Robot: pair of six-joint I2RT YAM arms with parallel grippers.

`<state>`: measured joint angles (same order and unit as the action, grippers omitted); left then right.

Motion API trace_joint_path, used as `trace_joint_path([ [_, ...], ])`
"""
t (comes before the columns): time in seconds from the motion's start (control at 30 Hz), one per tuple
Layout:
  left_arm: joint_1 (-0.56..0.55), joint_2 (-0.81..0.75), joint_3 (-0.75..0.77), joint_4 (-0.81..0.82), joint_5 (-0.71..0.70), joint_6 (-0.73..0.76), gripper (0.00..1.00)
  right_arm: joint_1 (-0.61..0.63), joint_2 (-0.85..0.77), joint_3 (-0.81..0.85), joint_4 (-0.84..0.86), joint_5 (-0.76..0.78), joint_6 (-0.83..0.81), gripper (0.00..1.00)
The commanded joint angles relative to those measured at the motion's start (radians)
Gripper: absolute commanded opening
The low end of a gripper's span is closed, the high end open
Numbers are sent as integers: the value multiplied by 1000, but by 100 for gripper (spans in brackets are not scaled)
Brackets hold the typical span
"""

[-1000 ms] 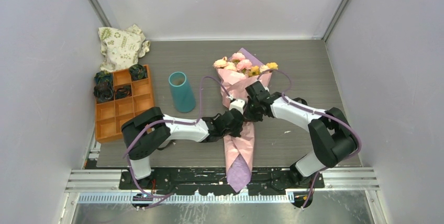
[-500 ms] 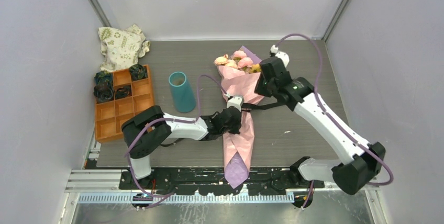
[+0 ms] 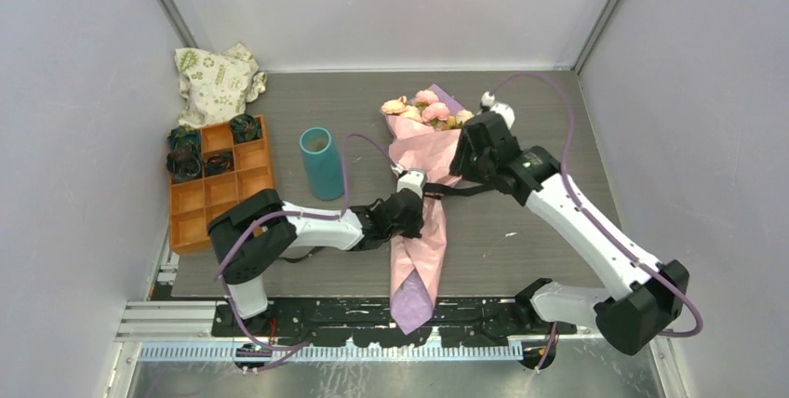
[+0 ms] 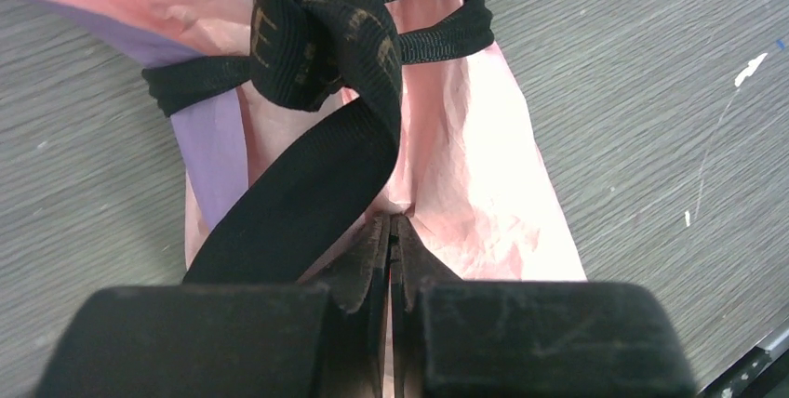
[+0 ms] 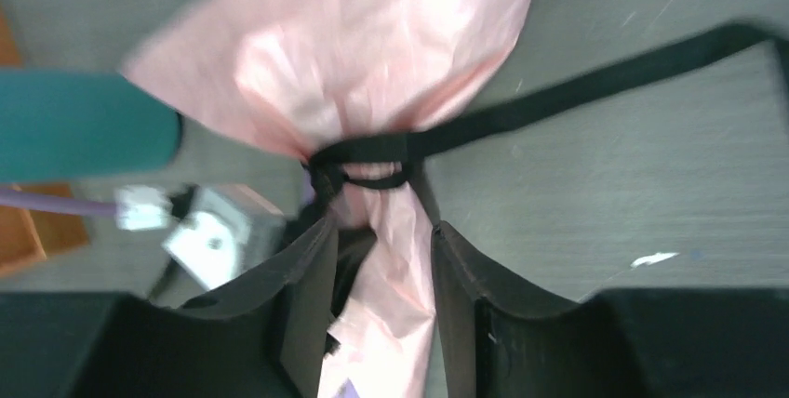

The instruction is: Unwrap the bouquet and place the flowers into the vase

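Right gripper (image 5: 383,229) has swung off the bouquet (image 3: 426,145), jaws parted; left gripper (image 4: 391,223) clenched shut

The bouquet (image 3: 421,149), wrapped in pink-lilac paper and knotted with black ribbon (image 4: 326,35), is laid across the table (image 3: 549,119), flowers (image 3: 424,110) toward the far edge. The teal vase (image 3: 322,167) is stood upright just left.

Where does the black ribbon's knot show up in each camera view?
Top external: ribbon knot near centre, at the wrap's narrow waist.
Left wrist: ribbon knot at the top, left of centre.
Right wrist: ribbon knot near centre, slightly left.
Shared landmark: the pink wrapping paper it cinches.
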<state>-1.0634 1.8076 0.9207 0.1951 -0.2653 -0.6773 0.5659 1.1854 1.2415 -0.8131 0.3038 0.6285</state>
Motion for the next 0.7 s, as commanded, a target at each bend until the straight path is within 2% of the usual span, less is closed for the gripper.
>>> trace_joint_path([
  [0.0,15,-83,-54,-124,-71,17,2,5,52,-184,207,-266,84,48],
  [0.1,15,-96,-68,-119,-82,21,2,4,127,-244,297,-382,117,47],
  [0.23,16,-58,-61,-110,-67,14,2,4,202,-273,378,-442,141,47],
  [0.67,16,-36,-55,-105,-63,16,2,4,413,-205,406,-311,68,47],
])
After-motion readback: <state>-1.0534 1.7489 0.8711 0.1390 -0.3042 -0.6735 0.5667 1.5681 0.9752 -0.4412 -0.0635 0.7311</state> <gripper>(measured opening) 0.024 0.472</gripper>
